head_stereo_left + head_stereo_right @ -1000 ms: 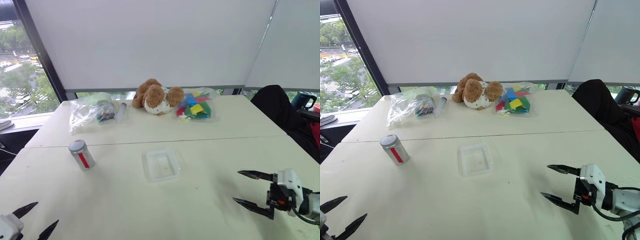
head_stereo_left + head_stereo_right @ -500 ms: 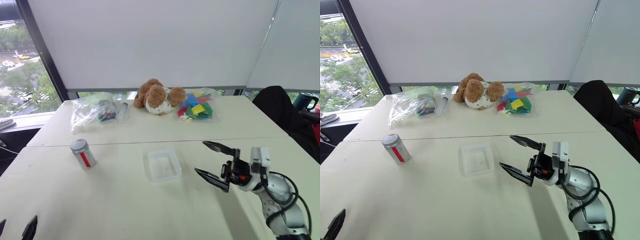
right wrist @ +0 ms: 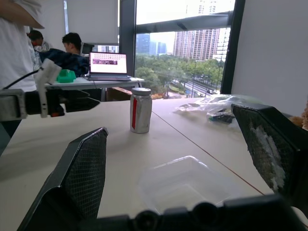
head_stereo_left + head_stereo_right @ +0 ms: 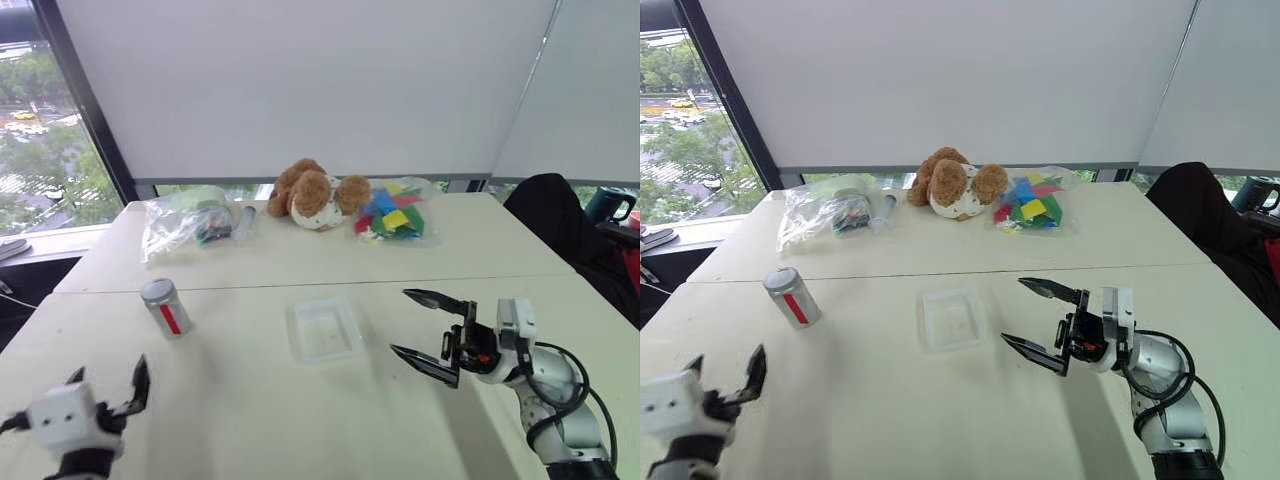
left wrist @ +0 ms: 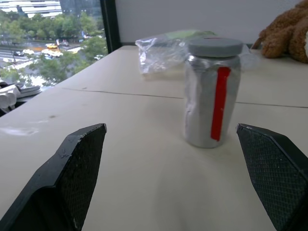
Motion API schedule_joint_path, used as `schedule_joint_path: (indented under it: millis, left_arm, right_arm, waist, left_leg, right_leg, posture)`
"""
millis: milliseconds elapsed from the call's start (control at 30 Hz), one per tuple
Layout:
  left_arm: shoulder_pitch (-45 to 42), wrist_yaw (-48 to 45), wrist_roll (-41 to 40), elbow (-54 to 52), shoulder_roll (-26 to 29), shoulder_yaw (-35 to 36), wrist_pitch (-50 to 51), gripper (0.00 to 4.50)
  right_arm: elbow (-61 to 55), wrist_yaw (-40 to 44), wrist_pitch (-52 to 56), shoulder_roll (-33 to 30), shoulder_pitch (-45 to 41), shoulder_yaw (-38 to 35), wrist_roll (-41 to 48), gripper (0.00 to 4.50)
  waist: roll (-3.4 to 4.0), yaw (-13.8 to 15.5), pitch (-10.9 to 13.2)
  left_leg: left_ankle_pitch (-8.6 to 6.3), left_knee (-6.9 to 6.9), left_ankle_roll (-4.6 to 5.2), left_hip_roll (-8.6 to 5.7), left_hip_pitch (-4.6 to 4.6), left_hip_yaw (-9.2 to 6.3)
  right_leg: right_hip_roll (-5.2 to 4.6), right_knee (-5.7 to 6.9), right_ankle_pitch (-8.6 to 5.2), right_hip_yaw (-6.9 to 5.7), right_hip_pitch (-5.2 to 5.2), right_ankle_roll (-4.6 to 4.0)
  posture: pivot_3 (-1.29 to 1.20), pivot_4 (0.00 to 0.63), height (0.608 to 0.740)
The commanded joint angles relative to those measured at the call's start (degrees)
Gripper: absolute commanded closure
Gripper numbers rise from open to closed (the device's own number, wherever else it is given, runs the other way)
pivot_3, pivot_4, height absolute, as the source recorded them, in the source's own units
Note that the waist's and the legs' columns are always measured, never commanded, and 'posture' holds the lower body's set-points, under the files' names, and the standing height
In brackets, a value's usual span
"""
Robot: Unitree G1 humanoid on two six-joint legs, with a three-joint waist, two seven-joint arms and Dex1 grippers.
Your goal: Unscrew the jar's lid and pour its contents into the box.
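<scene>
The capped silver-grey cylindrical jar (image 5: 212,93) with a red stripe is framed ahead of the spread left gripper (image 4: 106,385), ungripped, while the right gripper (image 4: 432,331) is held agape beside the shallow clear plastic box (image 4: 324,330).

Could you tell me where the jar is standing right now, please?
The jar stands upright on the table's left side, left of the box and ahead of the open left gripper.
</scene>
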Motion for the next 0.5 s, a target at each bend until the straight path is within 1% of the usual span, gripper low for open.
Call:
schedule_joint_path:
  millis: [33, 200, 267, 367, 500]
  left_arm:
    - [-6.0, 6.7, 6.6, 0.1, -0.7, -2.9, 2.2, 0.04]
    - [-15.6, 11.4, 9.4, 6.8, -2.4, -5.3, 1.9, 0.04]
    - [-17.7, 12.4, 9.8, 8.8, -2.7, -5.5, 1.4, 0.04]
    - [-21.4, 14.8, 13.1, 12.7, -1.6, -6.4, 1.5, 0.04]
    - [-25.8, 17.4, 14.4, 17.3, -1.2, -6.0, 1.4, 0.04]
  right_arm:
    - [-1.1, 0.6, -0.9, -0.9, 0.4, -0.9, 0.1, 0.00]
    - [-0.8, 0.4, -1.6, -0.7, 0.9, -1.3, -0.4, 0.00]
    - [-1.1, 0.4, -1.7, -0.7, 1.4, -1.3, -0.5, 0.00]
    - [-1.5, -0.2, -2.0, -0.5, 2.4, -1.3, -0.7, 0.00]
    - [-1.7, -0.8, -2.7, -0.4, 3.2, -1.3, -1.2, 0.00]
  waist:
    - [0.00, 0.0, 0.0]
    - [0.00, 0.0, 0.0]
    - [-0.01, 0.0, 0.0]
    - [-0.01, 0.0, 0.0]
    - [-0.01, 0.1, 0.0]
  left_leg:
    - [0.00, 0.01, 0.00, -0.01, 0.00, -0.01]
    - [0.01, 0.04, -0.01, -0.07, 0.13, -0.01]
    - [0.01, 0.03, -0.01, -0.08, 0.15, -0.02]
    - [0.01, 0.03, -0.01, -0.08, 0.15, -0.03]
    - [0.02, 0.06, -0.02, -0.11, 0.16, -0.06]
  right_leg:
    - [0.00, 0.02, 0.00, 0.00, 0.00, 0.00]
    - [0.01, 0.30, 0.00, 0.03, -0.01, 0.03]
    - [0.01, 0.35, 0.03, 0.03, -0.03, 0.09]
    - [0.01, 0.41, 0.07, 0.03, -0.06, 0.17]
    - [0.02, 0.46, 0.08, 0.03, -0.05, 0.18]
  posture:
    - [0.00, 0.150, 0.740]
    - [0.00, 0.150, 0.740]
    - [0.00, 0.150, 0.740]
    - [0.00, 0.150, 0.740]
    - [0.00, 0.150, 0.740]
